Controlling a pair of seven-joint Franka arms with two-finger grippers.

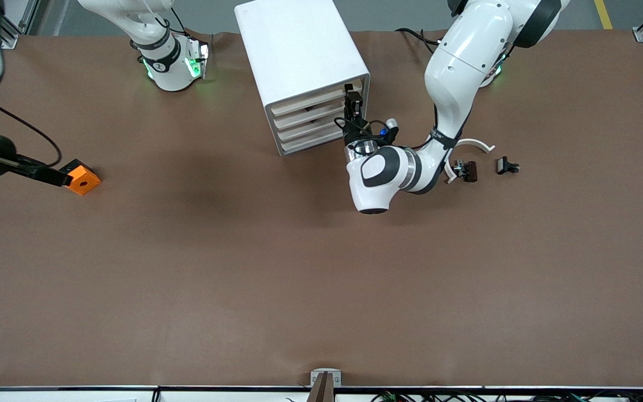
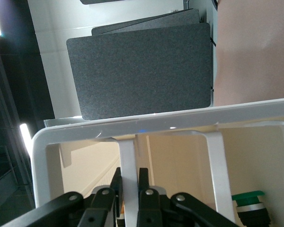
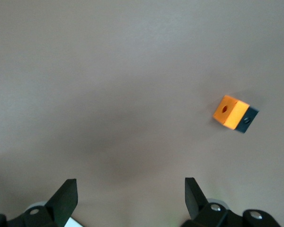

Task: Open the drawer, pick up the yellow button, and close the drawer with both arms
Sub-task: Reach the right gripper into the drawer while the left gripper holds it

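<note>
My left gripper (image 2: 131,189) has its fingers (image 2: 143,182) pinched close on a white upright bar (image 2: 127,165) of the drawer front (image 2: 132,127) — bar sits between them. Cream drawer interior past the frame. A green-capped button (image 2: 248,198) with dark body lies inside — partly cut off. Dark grey panels (image 2: 142,71) above.

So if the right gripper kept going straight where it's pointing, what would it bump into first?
Probably just the bare brown table. The right gripper, fingers open, points at empty tabletop; the orange block sits off to one side of that line, so it would likely be missed.
</note>
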